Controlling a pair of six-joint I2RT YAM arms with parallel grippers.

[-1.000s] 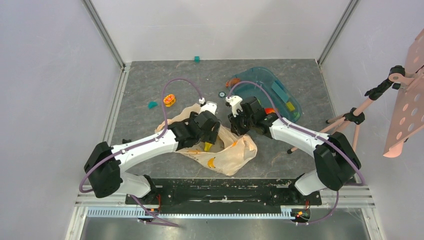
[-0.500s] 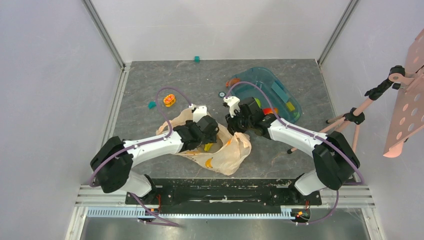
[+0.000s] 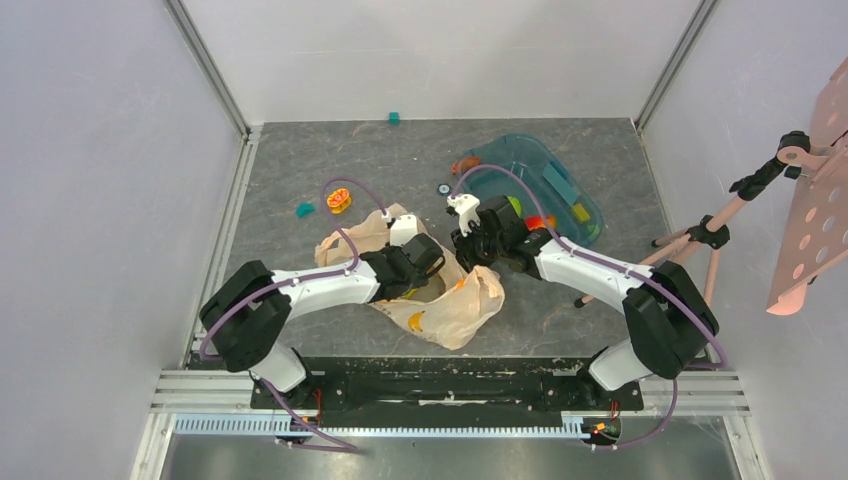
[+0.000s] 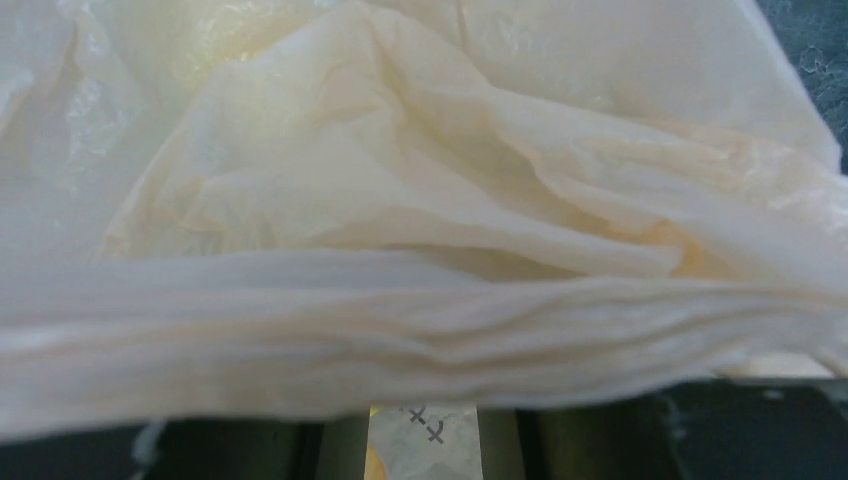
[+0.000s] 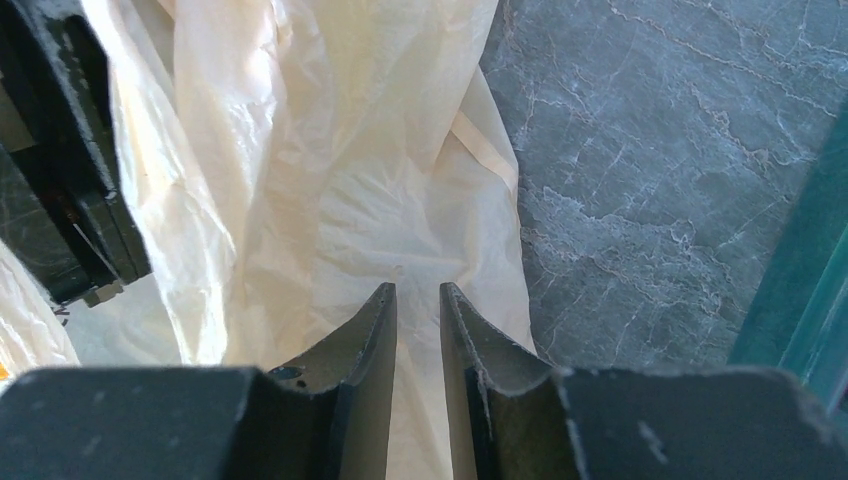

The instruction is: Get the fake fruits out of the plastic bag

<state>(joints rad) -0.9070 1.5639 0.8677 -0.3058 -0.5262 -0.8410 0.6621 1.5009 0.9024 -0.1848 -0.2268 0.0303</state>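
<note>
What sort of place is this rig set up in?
Probably a robotics lab test cell: plain pale walls in aluminium frame posts enclose a grey marbled table, a tripod stands inside, and a teal tub and plastic bag serve as props.

pincer (image 5: 418, 300) above plastic bag (image 5: 330, 190)

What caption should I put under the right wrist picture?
Right gripper above the crinkly plastic bag on the grey table.
</note>
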